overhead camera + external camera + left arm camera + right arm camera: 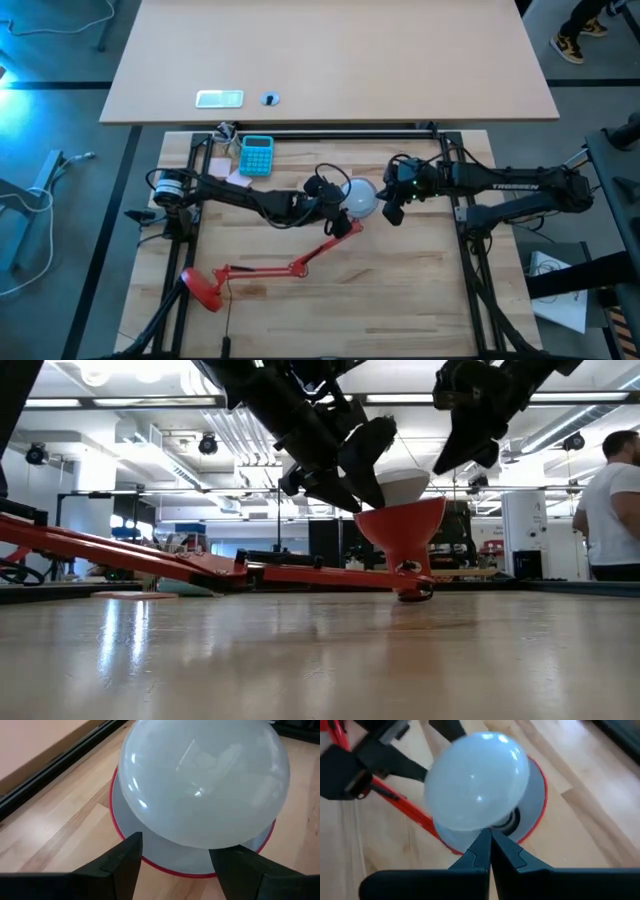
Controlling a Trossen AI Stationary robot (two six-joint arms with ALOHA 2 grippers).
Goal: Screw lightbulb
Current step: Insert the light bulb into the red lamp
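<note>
We are reaching in from the left with the left gripper (pixel 172 862) — fingers spread, flanking the lightbulb (pixel 360 196) sitting in the red lamp shade (pixel 402 532) mid-table, right gripper (pixel 490 847) hovering beside it — fingers pressed together, holding nothing.

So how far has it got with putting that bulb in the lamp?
Done: the lightbulb sits in the red shade. In hand: the left gripper straddles it, open. Left: its neck shows tilted above the socket, so tightening looks unfinished. The right gripper waits shut alongside.
</note>
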